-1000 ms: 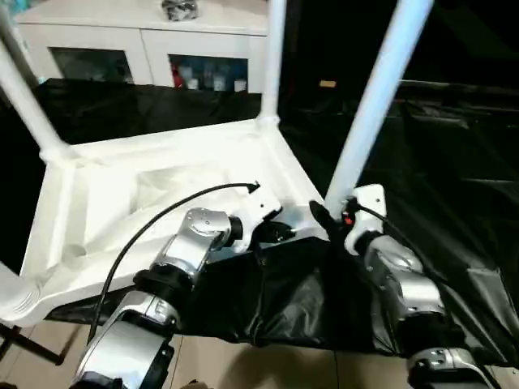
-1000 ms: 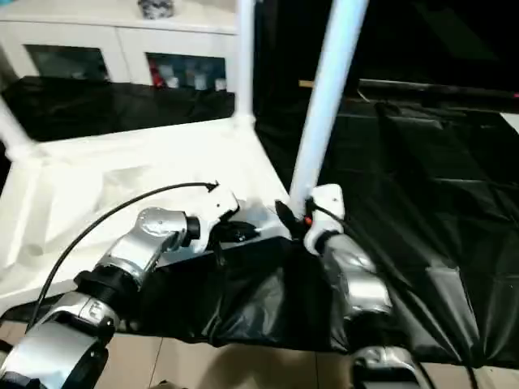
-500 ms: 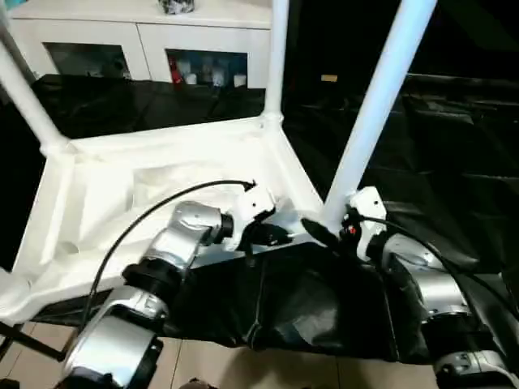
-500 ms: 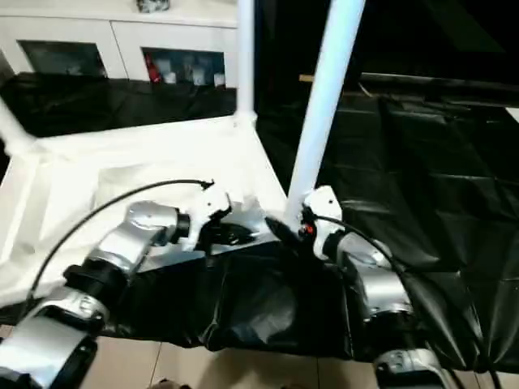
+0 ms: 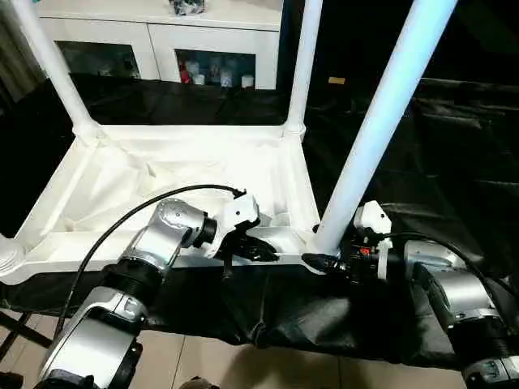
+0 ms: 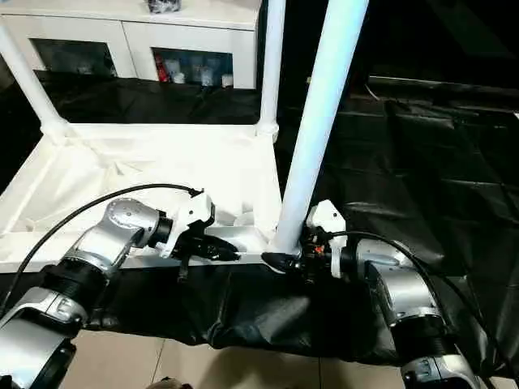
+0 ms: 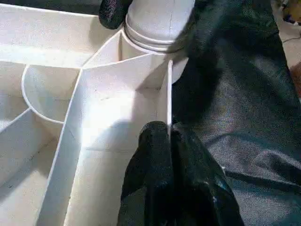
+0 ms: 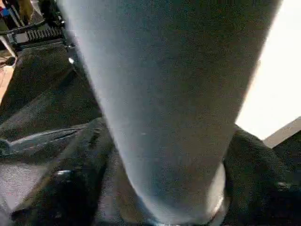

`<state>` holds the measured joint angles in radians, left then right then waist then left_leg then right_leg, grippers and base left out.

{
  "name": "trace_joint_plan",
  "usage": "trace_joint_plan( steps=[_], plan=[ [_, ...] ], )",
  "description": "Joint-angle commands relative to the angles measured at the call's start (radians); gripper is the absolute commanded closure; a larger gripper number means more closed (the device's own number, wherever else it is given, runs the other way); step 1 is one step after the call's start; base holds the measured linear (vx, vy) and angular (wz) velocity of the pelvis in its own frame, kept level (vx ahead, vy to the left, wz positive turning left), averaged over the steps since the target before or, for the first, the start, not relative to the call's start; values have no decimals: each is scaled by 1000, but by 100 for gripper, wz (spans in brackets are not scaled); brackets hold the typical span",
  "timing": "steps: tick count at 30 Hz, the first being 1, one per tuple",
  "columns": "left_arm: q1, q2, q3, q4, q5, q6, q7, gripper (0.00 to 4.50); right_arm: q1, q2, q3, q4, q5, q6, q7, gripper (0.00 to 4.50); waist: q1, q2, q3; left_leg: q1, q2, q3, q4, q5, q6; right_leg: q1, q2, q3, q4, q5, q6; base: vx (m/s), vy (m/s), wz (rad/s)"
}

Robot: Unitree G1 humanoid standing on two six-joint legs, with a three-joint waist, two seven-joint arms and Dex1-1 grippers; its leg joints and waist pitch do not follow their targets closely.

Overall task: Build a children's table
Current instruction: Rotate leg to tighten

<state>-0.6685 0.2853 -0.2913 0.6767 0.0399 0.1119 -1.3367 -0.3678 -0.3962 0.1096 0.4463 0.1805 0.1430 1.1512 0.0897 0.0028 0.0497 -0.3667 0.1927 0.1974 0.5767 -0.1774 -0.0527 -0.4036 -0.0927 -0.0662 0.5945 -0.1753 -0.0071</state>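
White plastic table top (image 5: 162, 174) lies upside down, centre-left of frame, on black sheet (image 5: 438, 154). Left gripper (image 7: 169, 136) pinches its rim wall, fully closed. Right gripper (image 5: 324, 261) wraps the near leg (image 5: 381, 121) at its base, approx. half open. Risk: a loose hold lets the leg tilt in its socket.

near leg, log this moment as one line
table top upside down on black sheet | left claw shut on near rim | right claw around near leg base, leg upright in socket
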Motion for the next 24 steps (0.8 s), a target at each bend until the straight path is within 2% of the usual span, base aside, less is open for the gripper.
trace_joint_plan(
  steps=[1,6,7,8,9,11,15,16,17,18,19,20,21,22,23,24],
  plan=[
    [-12,-12,-7,-50,-31,0,-24,450,1,9,61,30,-25,24,30,145,3,-9,-64,10,42,-14,-61,-197,63,52,-56,40,-60,-154,-262,0,0,0],
    [-17,-12,0,-34,-30,-1,-15,450,-6,17,67,35,-30,28,31,179,3,-8,-64,10,43,-13,-61,-193,63,51,-57,39,-62,-169,-257,0,0,0],
    [-17,-12,1,-30,-29,-2,-12,450,-5,20,69,36,-32,27,29,184,3,-5,-63,10,42,-14,-61,-196,62,51,-56,39,-62,-171,-256,0,0,0],
    [-20,-12,2,-24,-27,3,-2,450,0,27,71,38,-33,28,15,186,3,-7,-63,10,42,-14,-61,-199,60,51,-56,39,-63,-175,-255,0,0,0],
    [-21,-12,3,-22,-26,4,1,450,4,31,71,35,-31,32,11,188,3,-4,-63,11,43,-14,-62,-204,58,50,-56,39,-63,-180,-255,0,0,0],
    [-29,-16,9,-13,-24,12,23,450,20,53,65,30,-19,48,-15,191,2,-6,-62,11,42,-14,-63,-213,53,51,-56,39,-64,-191,-251,0,0,0],
    [-47,-39,16,23,-6,3,92,450,30,87,57,47,-23,54,-73,192,-1,-4,-57,14,41,-16,-68,-263,32,47,-57,40,-75,-275,-228,0,0,0],
    [-58,-58,20,42,4,1,138,450,31,112,47,60,-28,52,-121,192,-5,-11,-52,18,39,-18,-71,-304,19,43,-60,40,-85,-362,-205,0,0,0],
    [-66,-73,24,54,9,2,171,450,28,135,34,72,-29,52,-166,192,-6,-9,-49,19,39,-20,-73,-322,12,41,-61,40,-89,-402,-194,0,0,0],
    [-90,-116,33,85,21,19,262,450,5,201,-7,118,-37,41,-311,192,-11,-8,-45,26,38,-24,-75,-365,-6,33,-62,39,-98,-486,-168,0,0,0],
    [-100,-132,37,97,26,25,300,450,-5,226,-22,136,-40,38,-364,192,-17,-8,-45,33,36,-31,-76,-406,-27,29,-65,34,-106,-560,-144,-50,11,-7],
    [-114,-154,44,117,29,30,347,450,-18,255,-37,155,-40,33,-423,192,-23,-9,-44,31,35,-36,-79,-421,-36,32,-65,30,-110,-598,-117,-50,11,-7],
    [-114,-154,44,117,29,30,347,450,-18,255,-37,155,-40,33,-423,192,-23,-9,-44,31,35,-36,-79,-421,-36,32,-65,30,-110,-598,-117,-50,23,-10],
    [-141,-206,55,156,42,38,458,450,-49,322,-73,193,-34,31,-557,193,-27,-7,-45,33,35,-37,-81,-433,-29,31,-64,29,-118,-598,-103,0,0,0],
    [-142,-209,55,157,42,38,462,450,-50,325,-75,195,-35,31,-564,193,-33,-4,-48,41,36,-37,-81,-445,-32,27,-64,27,-119,-575,-114,0,0,0],
    [-153,-251,57,175,45,40,524,450,-76,380,-91,226,-43,10,-676,193,-33,6,-48,39,35,-39,-83,-446,-35,29,-63,26,-117,-555,-120,0,0,0]
  ],
)
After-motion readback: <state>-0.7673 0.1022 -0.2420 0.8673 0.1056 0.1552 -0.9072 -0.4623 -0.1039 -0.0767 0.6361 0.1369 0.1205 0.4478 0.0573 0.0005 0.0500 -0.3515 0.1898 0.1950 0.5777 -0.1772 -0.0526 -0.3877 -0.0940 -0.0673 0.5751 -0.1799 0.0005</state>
